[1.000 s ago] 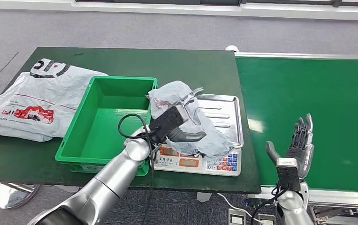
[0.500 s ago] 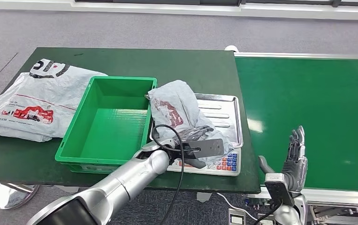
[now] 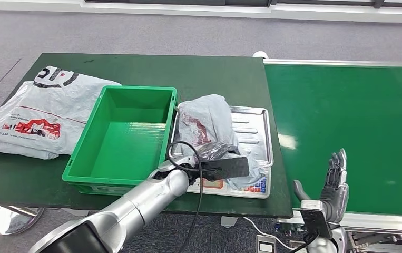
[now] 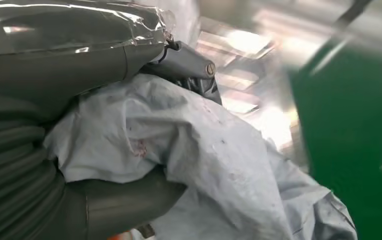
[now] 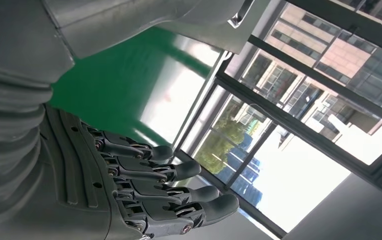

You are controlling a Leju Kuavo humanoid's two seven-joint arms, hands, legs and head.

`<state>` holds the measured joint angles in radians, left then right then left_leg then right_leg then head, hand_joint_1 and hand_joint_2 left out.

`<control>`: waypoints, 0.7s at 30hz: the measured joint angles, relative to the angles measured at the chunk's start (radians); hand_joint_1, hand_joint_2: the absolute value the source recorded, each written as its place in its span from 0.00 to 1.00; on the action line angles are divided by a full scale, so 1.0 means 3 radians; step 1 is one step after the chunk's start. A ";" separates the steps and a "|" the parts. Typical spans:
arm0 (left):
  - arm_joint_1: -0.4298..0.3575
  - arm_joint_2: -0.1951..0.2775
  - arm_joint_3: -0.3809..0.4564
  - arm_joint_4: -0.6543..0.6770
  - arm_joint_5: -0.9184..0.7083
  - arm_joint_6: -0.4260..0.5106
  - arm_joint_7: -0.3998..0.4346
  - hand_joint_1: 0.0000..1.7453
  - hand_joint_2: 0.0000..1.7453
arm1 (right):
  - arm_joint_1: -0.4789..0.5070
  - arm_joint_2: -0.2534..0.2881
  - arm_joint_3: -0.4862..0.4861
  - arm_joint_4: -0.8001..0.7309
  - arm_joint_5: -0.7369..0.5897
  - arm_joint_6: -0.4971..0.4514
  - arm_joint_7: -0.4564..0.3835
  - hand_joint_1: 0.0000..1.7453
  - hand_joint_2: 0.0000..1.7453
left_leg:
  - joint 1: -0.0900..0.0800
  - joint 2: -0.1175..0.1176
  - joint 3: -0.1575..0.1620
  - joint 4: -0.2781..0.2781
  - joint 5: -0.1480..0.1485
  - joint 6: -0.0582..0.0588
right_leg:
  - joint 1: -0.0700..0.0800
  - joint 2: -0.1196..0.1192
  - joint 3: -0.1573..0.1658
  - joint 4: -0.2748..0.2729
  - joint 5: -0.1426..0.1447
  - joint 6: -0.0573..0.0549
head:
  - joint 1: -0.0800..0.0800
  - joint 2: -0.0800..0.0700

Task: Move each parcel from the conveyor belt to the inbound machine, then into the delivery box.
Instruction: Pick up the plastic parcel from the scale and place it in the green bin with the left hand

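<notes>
grey floor (image 3: 198,34) — dark green table (image 3: 188,74) | tall windows (image 5: 299,130) — daylight

A grey parcel (image 3: 205,122) with red print lies beside a bright green box (image 3: 122,135) on a dark green table (image 3: 209,74).

The crumpled grey plastic parcel bag (image 3: 207,129) covers the near left part of the ribbed steel weighing tray (image 3: 252,128) and much of the scale's keypad panel (image 3: 250,186), whose figures are too small to read. The left hand (image 3: 221,161) lies against the bag, its fingers largely hidden behind its black wrist camera block. The large white printed courier bag (image 3: 35,113) is cut by the left edge. In the left wrist view the background is blurred.
</notes>
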<state>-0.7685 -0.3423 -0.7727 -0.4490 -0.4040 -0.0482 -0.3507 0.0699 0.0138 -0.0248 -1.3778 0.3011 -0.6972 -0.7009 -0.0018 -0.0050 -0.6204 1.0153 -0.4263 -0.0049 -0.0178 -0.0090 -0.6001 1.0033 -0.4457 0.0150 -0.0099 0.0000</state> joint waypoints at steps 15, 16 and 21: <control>0.0642 0.0347 0.0235 -0.1409 -0.0153 0.1431 -0.1157 1.00 1.00 | 0.0003 -0.0083 0.0039 -0.0014 -0.0107 0.0000 -0.0001 0.00 1.00 | 0.0000 -0.0001 -0.0001 0.0000 -0.0004 0.0001 | 0.0000 -0.0005 0.0000 -0.0001 -0.0005 0.0002 | -0.0001 0.0000; 0.0656 0.0356 0.0235 -0.1441 -0.0154 0.1433 -0.1159 1.00 1.00 | 0.0003 -0.0084 0.0042 -0.0014 -0.0107 0.0000 -0.0001 0.00 1.00 | 0.0000 -0.0001 -0.0001 0.0000 -0.0004 0.0001 | 0.0000 -0.0005 0.0000 -0.0001 -0.0005 0.0002 | -0.0001 0.0000; 0.0695 0.0395 0.0235 -0.1552 -0.0154 0.1434 -0.1162 1.00 1.00 | 0.0003 -0.0089 0.0050 -0.0014 -0.0107 0.0000 -0.0001 0.00 1.00 | 0.0000 -0.0001 -0.0001 0.0000 -0.0004 0.0001 | 0.0000 -0.0004 0.0000 -0.0001 -0.0005 0.0002 | -0.0001 0.0000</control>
<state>-0.5599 -0.2237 -0.7023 -0.9146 -0.4501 0.3819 -0.6992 0.0709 -0.0128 -0.0098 -1.3821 0.2689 -0.6973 -0.7012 -0.0018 -0.0052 -0.6207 1.0152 -0.4275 -0.0045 -0.0178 -0.0103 -0.6001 1.0030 -0.4471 0.0157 -0.0102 0.0000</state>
